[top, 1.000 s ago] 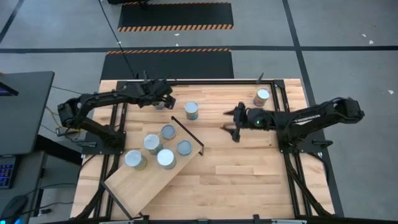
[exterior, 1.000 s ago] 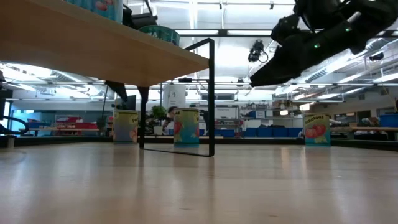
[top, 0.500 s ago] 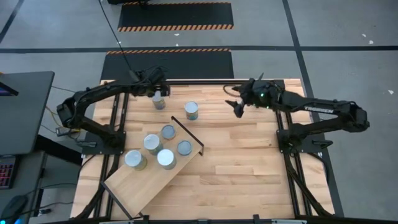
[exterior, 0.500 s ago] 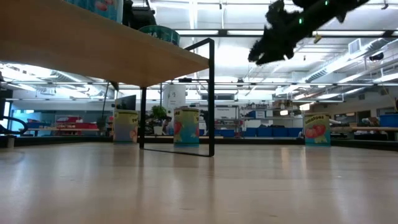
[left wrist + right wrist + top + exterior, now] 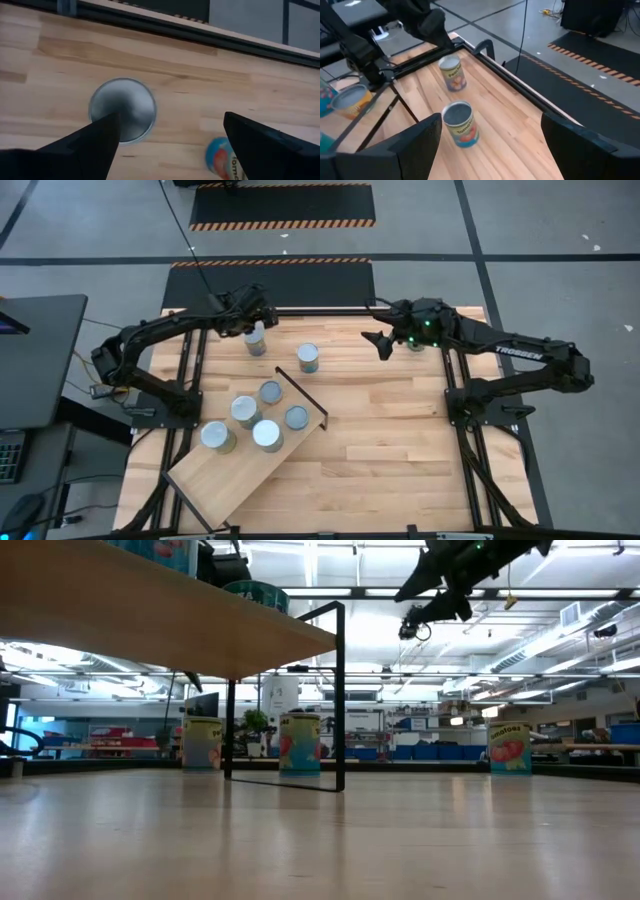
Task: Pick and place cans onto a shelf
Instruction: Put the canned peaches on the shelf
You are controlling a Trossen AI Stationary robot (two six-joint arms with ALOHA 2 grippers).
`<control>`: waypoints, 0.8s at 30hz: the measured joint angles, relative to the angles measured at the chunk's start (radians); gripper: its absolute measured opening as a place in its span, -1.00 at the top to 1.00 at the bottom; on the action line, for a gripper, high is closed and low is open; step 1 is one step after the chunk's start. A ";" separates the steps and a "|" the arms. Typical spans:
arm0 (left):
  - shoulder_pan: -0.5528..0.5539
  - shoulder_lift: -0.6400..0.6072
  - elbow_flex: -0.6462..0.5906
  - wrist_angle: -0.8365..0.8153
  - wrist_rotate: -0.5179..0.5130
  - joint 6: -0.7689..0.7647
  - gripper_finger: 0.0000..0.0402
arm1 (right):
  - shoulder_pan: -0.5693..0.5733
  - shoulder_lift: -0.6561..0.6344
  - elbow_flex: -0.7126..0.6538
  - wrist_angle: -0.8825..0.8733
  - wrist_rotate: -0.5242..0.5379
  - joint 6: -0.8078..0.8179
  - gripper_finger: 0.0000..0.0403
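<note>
Overhead, the left gripper (image 5: 257, 320) hangs with jaws spread wide above a can (image 5: 256, 340) near the table's far edge; the wrist camera shows that can's silver top (image 5: 123, 110) below one finger (image 5: 95, 145), off-centre rather than between the two. The right gripper (image 5: 382, 340), also open and empty, is raised near the far edge, partly covering another can (image 5: 414, 343). A third can (image 5: 308, 357) stands just beyond the shelf (image 5: 230, 475), which carries five cans (clustered at its far end).
</note>
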 joint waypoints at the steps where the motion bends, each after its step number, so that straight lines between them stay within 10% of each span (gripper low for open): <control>1: -0.002 0.001 0.000 -0.004 -0.001 0.000 -0.76 | -0.004 0.003 0.000 0.002 0.000 -0.006 -0.73; 24: 0.016 0.151 0.000 -0.093 -0.037 -0.084 -0.78 | -0.237 0.004 0.000 0.092 -0.102 -0.071 -0.73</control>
